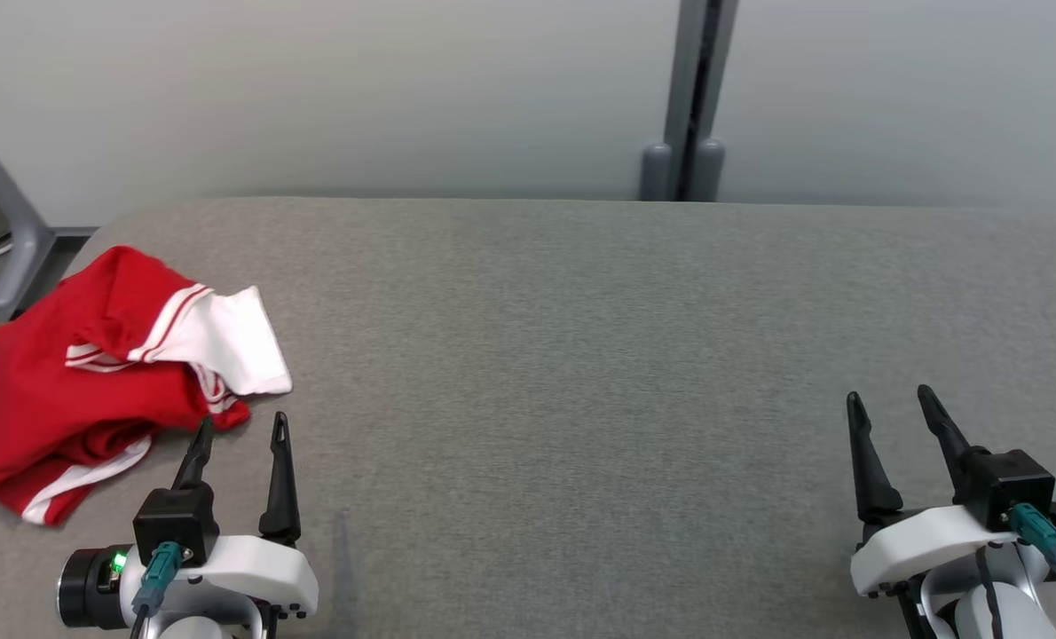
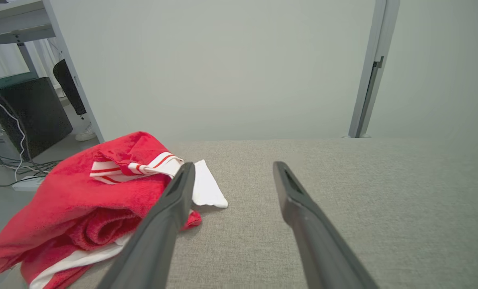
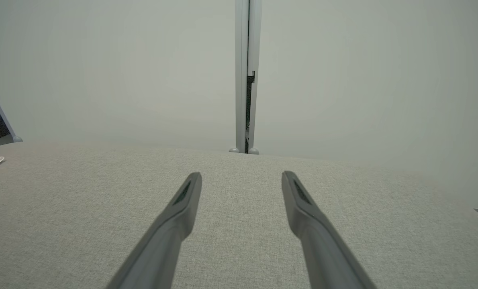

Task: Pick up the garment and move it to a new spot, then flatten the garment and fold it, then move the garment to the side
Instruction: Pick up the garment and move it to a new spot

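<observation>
Head view: the garment [image 1: 93, 390], red with white striped trim, lies in a crumpled heap at the left end of the table [image 1: 581, 355], reaching the table's left edge. Its long axis runs on a slant, from the near left corner of the heap up toward the far right. A white part sticks out at that far right end and points toward the middle of the table. A red fold and a white-edged hem lie at the near side.

The left gripper [image 1: 243, 422] is just near and to the right of the heap, raised well above the cloth surface. Its fingers are spread apart with nothing between them, and they point away from the robot. In the left wrist view its left finger [image 2: 166, 216] overlaps the red fold below the white part. Whether it touches the fabric or only passes in front of it I cannot tell. The other finger stands over bare table, apart from the garment.

Most of the grey table stretches to the right, with a pale wall [image 1: 315, 89] and a grey post [image 1: 692, 98] behind it.

The right gripper [image 1: 887, 395] is at the near right, well apart from the garment. Its fingers are likewise parted and hold nothing, pointing away over the bare surface.
</observation>
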You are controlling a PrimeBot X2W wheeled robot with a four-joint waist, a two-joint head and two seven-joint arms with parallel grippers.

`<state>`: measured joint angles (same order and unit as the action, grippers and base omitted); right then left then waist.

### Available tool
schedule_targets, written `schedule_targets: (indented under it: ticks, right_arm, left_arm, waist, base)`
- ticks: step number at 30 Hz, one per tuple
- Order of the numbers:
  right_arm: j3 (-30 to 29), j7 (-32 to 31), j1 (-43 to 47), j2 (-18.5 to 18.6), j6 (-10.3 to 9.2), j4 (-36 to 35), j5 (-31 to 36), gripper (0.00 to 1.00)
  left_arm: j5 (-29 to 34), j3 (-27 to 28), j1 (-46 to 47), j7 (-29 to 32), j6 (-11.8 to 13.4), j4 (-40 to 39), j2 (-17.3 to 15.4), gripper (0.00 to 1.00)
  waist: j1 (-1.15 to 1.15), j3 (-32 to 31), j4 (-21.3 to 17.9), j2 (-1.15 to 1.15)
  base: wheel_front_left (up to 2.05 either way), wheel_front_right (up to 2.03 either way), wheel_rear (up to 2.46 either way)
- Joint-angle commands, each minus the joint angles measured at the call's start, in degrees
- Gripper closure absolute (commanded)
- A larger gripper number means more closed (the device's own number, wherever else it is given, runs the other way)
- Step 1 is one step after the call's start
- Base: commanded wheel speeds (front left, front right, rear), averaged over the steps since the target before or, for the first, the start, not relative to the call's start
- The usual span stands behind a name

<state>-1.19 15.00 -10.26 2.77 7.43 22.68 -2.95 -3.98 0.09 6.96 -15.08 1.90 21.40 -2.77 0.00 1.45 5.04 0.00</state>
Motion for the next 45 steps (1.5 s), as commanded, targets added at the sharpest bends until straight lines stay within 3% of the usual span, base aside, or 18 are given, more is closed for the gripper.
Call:
schedule_targets:
  ticks: [1, 15, 24, 30, 39, 45]
  right_arm:
    - [0.3, 0.3, 0.0, 0.3, 0.11, 0.0, -0.1, 0.00]
    - [2.3, 0.2, 0.3, 0.3, 0.08, 0.1, -1.4, 0.00]
    - [3.1, 0.2, 0.1, 0.3, 0.06, 0.1, -1.6, 0.00]
    - [3.9, 0.2, -1.1, 0.3, 0.06, 0.0, -0.8, 0.00]
    - [5.2, 0.2, -4.0, 1.6, 0.06, 0.3, 1.2, 0.00]
    - [6.3, 0.2, -6.4, 3.3, 0.06, 0.2, 1.2, 0.00]
  left_arm:
    - [-0.1, 0.3, 0.4, -0.1, -0.1, 0.2, -0.2, 0.00]
    - [0.2, 2.9, -0.9, -0.1, -0.4, 0.4, -0.2, 0.00]
    - [-0.6, 3.6, -1.5, -0.1, -0.3, 0.5, -0.2, 0.00]
    - [-2.0, 4.6, 0.0, -0.1, -0.7, 1.7, -0.2, 0.00]
    - [-3.4, 6.1, 7.4, -0.1, -3.3, 5.8, -0.3, 0.00]
    - [-1.5, 7.8, 16.3, -0.1, -5.0, 11.4, -3.2, 0.00]
  waist:
    - [0.00, 0.1, 2.1, 0.00]
    - [0.00, 0.7, 14.7, 0.00]
    - [0.00, 1.1, 18.9, 0.00]
    - [0.00, 2.9, 18.9, 0.00]
    - [0.00, 9.1, 14.8, 0.00]
    - [0.00, 13.8, 11.4, 0.00]
  base:
    - [0.00, 0.00, 0.00]
    - [0.00, 0.00, 0.00]
    - [0.00, 0.00, 0.00]
    - [0.00, 0.00, 0.00]
    - [0.00, 0.00, 0.00]
    - [0.00, 0.00, 0.00]
